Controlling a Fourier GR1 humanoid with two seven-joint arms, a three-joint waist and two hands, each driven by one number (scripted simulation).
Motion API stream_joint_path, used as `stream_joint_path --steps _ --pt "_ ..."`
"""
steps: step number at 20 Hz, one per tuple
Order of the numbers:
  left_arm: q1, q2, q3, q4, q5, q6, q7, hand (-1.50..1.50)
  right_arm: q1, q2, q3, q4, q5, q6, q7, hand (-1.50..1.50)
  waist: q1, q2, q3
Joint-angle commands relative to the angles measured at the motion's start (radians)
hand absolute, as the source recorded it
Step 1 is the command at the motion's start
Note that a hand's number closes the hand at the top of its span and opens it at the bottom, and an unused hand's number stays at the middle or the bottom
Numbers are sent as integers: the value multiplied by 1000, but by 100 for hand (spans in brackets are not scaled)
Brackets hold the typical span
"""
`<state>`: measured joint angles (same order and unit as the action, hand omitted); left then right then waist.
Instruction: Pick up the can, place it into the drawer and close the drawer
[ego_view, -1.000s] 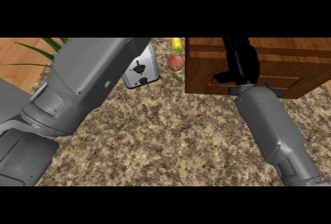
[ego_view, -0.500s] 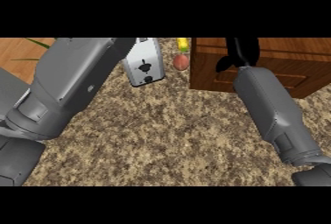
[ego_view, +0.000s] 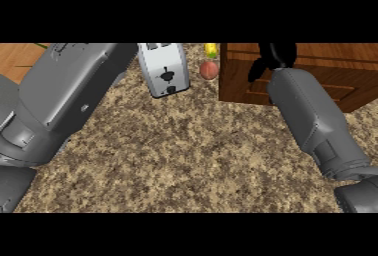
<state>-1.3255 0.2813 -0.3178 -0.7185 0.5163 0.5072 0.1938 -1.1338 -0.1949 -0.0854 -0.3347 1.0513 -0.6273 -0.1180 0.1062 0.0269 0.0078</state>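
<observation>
While the right hand (ego_view: 275, 56) rests over the wooden drawer (ego_view: 325, 75), its fingers are mostly cut off, grip unclear.

Reached deeper over the drawer (ego_view: 332, 85) with the right hand (ego_view: 275, 55) (now cut off at the top edge, only its lower part showing). Brought the right forearm (ego_view: 314, 120) along, wrist now over the drawer's front rather than at its near edge. Swung the left forearm (ego_view: 70, 95) further left, well left of the drawer, covering the green leaves seen there before. Showing more of the toaster (ego_view: 164, 70) left of the drawer, both slots now in sight.
</observation>
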Motion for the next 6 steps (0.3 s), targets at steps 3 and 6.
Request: stream_joint_path --steps 3,6 --pt "64 29 -15 -80 -7 -9 27 -150 -87 22 -101 -28 -112 -25 -80 -150 11 -11 -5" --pt "101 54 -16 -141 -3 -13 52 -150 -97 5 -114 -7 -122 6 -123 -150 14 -17 -6"
